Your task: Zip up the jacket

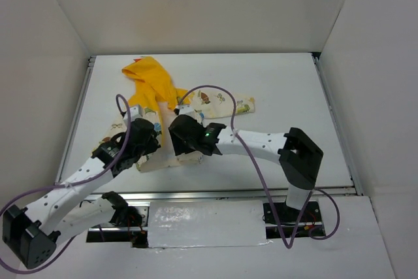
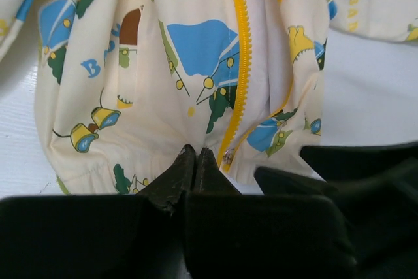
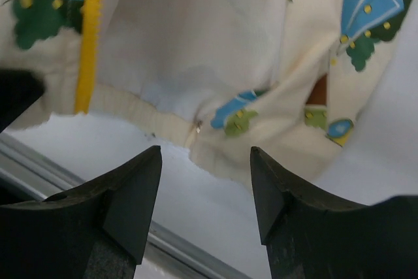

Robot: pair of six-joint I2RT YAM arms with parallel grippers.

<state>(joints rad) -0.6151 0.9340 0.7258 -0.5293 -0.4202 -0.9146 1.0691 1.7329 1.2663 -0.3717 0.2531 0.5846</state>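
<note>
The jacket (image 1: 215, 102) lay left of the table's (image 1: 294, 83) centre, with its yellow hood (image 1: 150, 83) toward the far edge and its hem (image 3: 150, 119) toward the near edge. The left tool (image 2: 196, 155) was closed tight, its tips meeting on the hem just left of the yellow zip (image 2: 243, 50), seemingly pinching the fabric. The right tool (image 3: 206, 153) gaped wide and held nothing, the hem lying just beyond its fingertips.

A white table (image 1: 281, 76) sits boxed in by plain white walls (image 1: 209, 4) at the back and both sides. A metal rail (image 1: 215, 194) lines its near edge under soft, even light.
</note>
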